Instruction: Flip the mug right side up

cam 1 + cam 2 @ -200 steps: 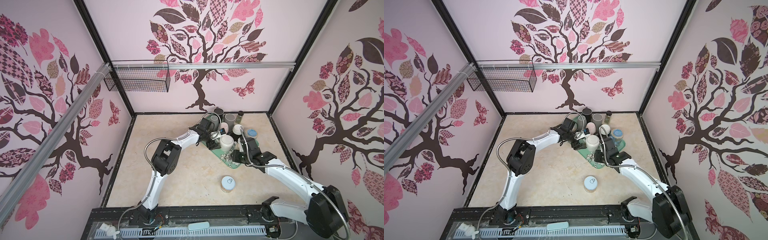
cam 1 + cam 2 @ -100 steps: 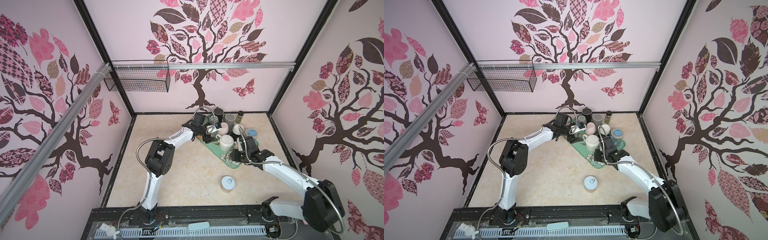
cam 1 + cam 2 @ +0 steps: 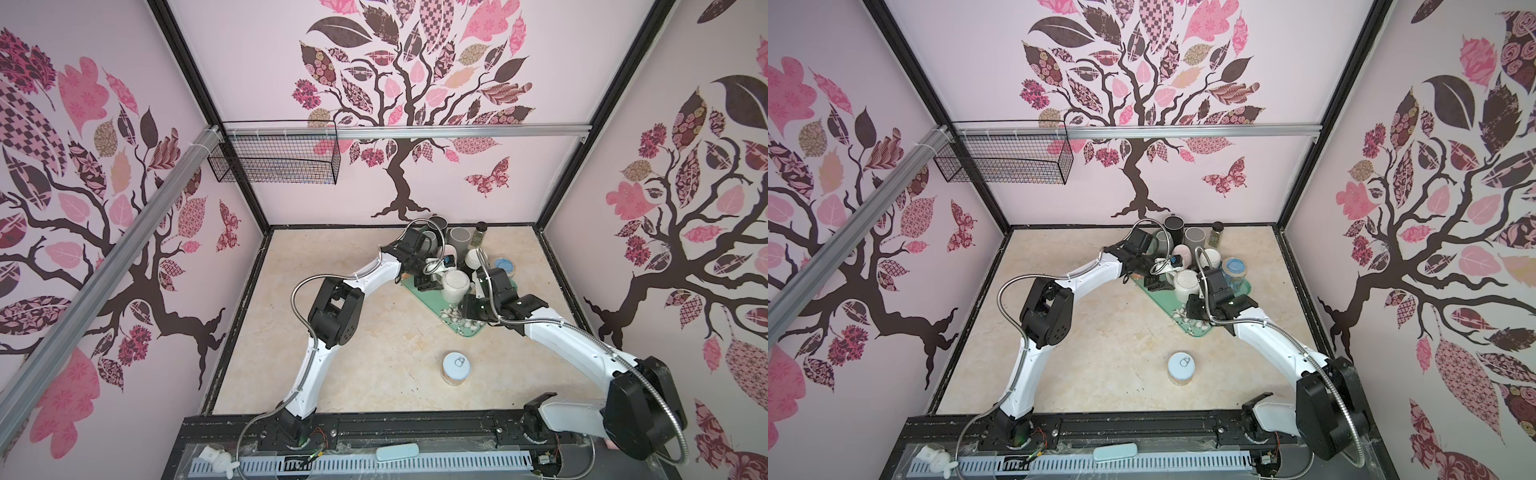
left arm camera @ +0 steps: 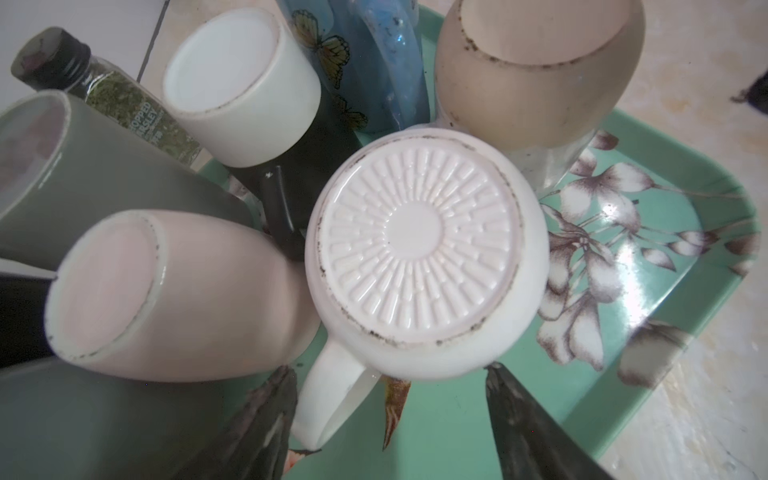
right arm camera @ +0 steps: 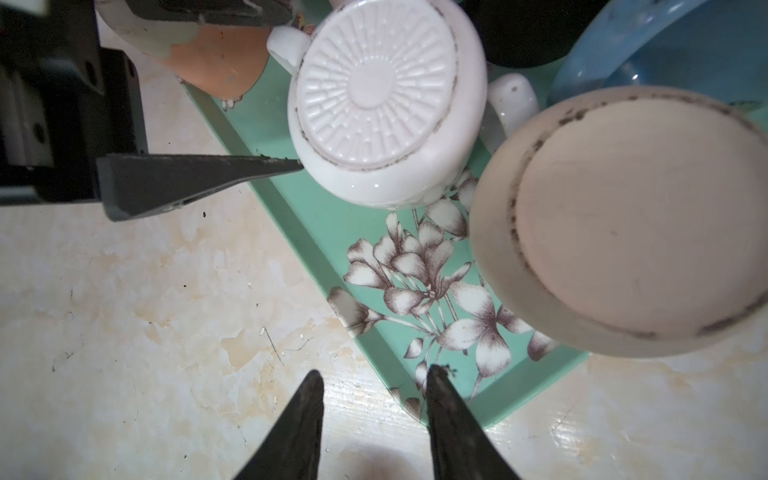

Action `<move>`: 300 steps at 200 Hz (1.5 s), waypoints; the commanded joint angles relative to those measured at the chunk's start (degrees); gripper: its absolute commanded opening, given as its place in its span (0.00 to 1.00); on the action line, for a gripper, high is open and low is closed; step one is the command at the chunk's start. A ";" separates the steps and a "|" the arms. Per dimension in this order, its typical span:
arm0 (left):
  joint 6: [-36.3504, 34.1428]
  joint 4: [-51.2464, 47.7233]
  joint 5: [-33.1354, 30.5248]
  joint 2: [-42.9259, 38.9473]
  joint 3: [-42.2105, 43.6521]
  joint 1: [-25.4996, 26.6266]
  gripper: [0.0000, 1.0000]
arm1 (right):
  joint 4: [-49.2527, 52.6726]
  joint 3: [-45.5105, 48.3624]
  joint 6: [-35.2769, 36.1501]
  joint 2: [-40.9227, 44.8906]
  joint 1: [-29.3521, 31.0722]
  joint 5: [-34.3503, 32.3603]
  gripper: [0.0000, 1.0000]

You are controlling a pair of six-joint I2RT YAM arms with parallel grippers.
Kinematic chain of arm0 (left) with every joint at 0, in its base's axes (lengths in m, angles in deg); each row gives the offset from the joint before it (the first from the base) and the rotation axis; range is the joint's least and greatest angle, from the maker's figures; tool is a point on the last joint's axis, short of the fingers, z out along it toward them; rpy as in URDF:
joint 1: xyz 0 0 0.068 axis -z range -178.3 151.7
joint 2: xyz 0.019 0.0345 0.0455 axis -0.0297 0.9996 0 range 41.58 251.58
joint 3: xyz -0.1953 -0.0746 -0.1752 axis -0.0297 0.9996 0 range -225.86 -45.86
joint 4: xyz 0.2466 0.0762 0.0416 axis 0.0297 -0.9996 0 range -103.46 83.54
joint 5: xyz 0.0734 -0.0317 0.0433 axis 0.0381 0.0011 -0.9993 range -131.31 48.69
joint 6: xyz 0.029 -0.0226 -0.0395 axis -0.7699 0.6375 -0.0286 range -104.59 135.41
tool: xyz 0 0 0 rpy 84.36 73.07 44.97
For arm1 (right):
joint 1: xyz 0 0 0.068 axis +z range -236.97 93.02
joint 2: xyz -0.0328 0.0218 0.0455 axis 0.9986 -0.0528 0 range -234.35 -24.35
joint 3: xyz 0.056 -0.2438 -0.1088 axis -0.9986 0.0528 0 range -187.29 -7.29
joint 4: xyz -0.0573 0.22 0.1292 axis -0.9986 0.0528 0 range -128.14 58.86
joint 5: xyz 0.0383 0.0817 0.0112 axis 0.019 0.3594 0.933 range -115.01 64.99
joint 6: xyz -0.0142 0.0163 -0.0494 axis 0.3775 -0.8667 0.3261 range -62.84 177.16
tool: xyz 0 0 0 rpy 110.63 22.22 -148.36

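Now that the left gripper (image 4: 390, 368) has returned, wide, astride the upturned mug (image 4: 419, 249), grasping can follow; right gripper (image 5: 376, 372) narrow, empty.

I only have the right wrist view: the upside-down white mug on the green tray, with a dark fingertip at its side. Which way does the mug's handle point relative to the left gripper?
Observer: In the left wrist view, the handle of the white mug points back toward the left gripper. It sits between the open fingers, nearer one of them, and nothing is clamped.
Operator: Is anything standing on the table in front of the tray?
Observer: Yes. In a top view, a lone can stands upright on the table, off the tray and nearer the front edge.
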 commanded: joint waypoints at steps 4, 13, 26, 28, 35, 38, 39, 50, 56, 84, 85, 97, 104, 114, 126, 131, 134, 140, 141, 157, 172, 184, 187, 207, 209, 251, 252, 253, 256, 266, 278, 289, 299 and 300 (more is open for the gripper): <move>-0.96 -2.21 -0.81 -0.52 -0.13 1.35 0.62 | 1.01 -1.28 0.95 0.90 -0.37 -0.60 0.43; -0.44 -1.74 -0.94 -1.29 2.10 1.75 0.58 | 0.66 -0.87 0.81 1.33 -0.33 -0.70 0.44; 0.40 -1.51 -1.09 -2.34 3.54 2.19 0.50 | 0.17 -0.47 0.51 1.70 -0.38 -0.64 0.43; 0.51 -1.54 -1.13 -2.47 3.82 2.27 0.49 | 0.12 -0.47 0.44 1.71 -0.34 -0.62 0.43; 0.71 -1.52 -1.41 -2.86 4.57 2.54 0.47 | 0.06 -0.41 0.36 1.71 -0.33 -0.53 0.44; 0.84 -1.49 -1.67 -3.04 4.91 2.63 0.46 | 0.02 -0.46 0.26 1.71 -0.33 -0.46 0.44; 0.87 -1.49 -1.79 -3.14 4.97 2.65 0.46 | -0.02 -0.45 0.25 1.71 -0.33 -0.45 0.44; 1.06 -1.48 -2.99 -3.38 5.76 3.10 0.44 | -0.20 -0.53 0.07 1.62 -0.33 -0.20 0.44; 1.42 -1.25 -3.98 -3.35 6.26 3.35 0.43 | -0.30 -0.53 -0.01 1.63 -0.33 -0.08 0.43; 3.51 -0.90 -5.59 -3.67 7.15 3.65 0.33 | -0.85 -0.18 -0.62 1.88 -0.33 0.01 0.44; 3.65 -0.76 -5.59 -3.72 7.23 3.65 0.32 | -0.85 -0.13 -0.67 1.93 -0.33 0.01 0.44; 5.20 1.06 -5.71 -4.76 8.42 3.65 0.25 | -0.99 0.08 -0.98 2.06 -0.33 0.01 0.43; 6.02 2.37 -5.78 -5.54 9.52 3.65 0.20 | -1.05 0.18 -1.23 2.23 -0.33 0.02 0.44; 7.38 5.03 -5.62 -6.78 11.21 3.65 0.16 | -1.29 0.40 -1.59 2.45 -0.30 0.01 0.43; 9.17 7.47 -5.06 -8.20 13.20 3.65 0.11 | -1.50 0.57 -2.09 2.73 -0.33 -0.05 0.44; 9.88 8.26 -4.70 -8.73 13.64 3.65 0.10 | -1.68 0.77 -2.32 2.86 -0.33 -0.13 0.43; 10.45 8.76 -4.68 -8.97 14.12 3.65 0.09 | -1.72 0.79 -2.47 3.02 -0.33 -0.11 0.43; 11.82 9.69 -4.56 -9.64 14.81 3.65 0.07 | -1.98 0.87 -2.74 3.27 -0.32 -0.23 0.43; 12.08 9.86 -4.56 -9.69 14.97 3.65 0.07 | -1.99 0.92 -2.79 3.32 -0.32 -0.25 0.43; 16.09 12.02 -4.53 -11.18 16.87 3.67 0.04 | -2.96 1.72 -3.67 4.52 -0.33 -0.78 0.43; 20.27 14.89 -4.52 -12.79 19.30 3.65 0.01 | -4.44 2.78 -4.51 5.84 -0.32 -1.13 0.43; 23.67 17.46 -5.15 -14.34 21.38 3.74 0.00 | -5.39 3.31 -5.36 6.81 -0.28 -1.39 0.43; 24.67 18.11 -5.29 -14.73 22.01 3.73 0.00 | -5.64 3.45 -5.57 7.09 -0.32 -1.46 0.43; 30.14 22.39 -6.03 -17.27 25.52 3.62 0.00 | -7.54 4.42 -6.99 8.67 -0.25 -1.40 0.42; 30.62 22.76 -6.00 -17.38 25.81 3.60 0.00 | -7.58 4.41 -7.07 8.71 -0.33 -1.36 0.42; 46.90 27.78 -3.77 -18.72 26.92 2.39 0.00 | -13.79 8.38 -13.16 10.54 -0.46 1.60 0.38; 47.41 28.00 -3.68 -18.72 27.05 2.31 0.00 | -14.01 8.50 -13.40 10.56 -0.44 1.77 0.38; 47.67 28.20 -3.59 -18.76 27.15 2.23 0.00 | -14.11 8.60 -13.61 10.57 -0.43 1.90 0.38; 49.47 28.87 -3.20 -18.87 27.44 2.05 0.00 | -14.99 8.94 -14.29 10.65 -0.42 2.38 0.38; 54.25 31.30 -1.74 -19.55 28.87 1.45 0.00 | -17.56 10.14 -16.51 10.89 -0.46 3.81 0.37; 59.86 35.32 -0.25 -20.80 31.33 0.58 0.00 | -20.79 11.54 -19.24 11.19 -0.40 5.21 0.36; 64.39 40.05 1.22 -22.13 33.86 -0.18 0.00 | -24.17 12.94 -21.46 11.57 -0.41 6.50 0.36; 67.87 43.40 2.21 -23.44 35.71 -1.07 0.00 | -27.50 14.42 -23.47 11.81 -0.46 7.70 0.36; 68.27 43.67 2.35 -23.58 35.88 -1.13 0.00 | -27.85 14.50 -23.74 11.82 -0.44 7.81 0.36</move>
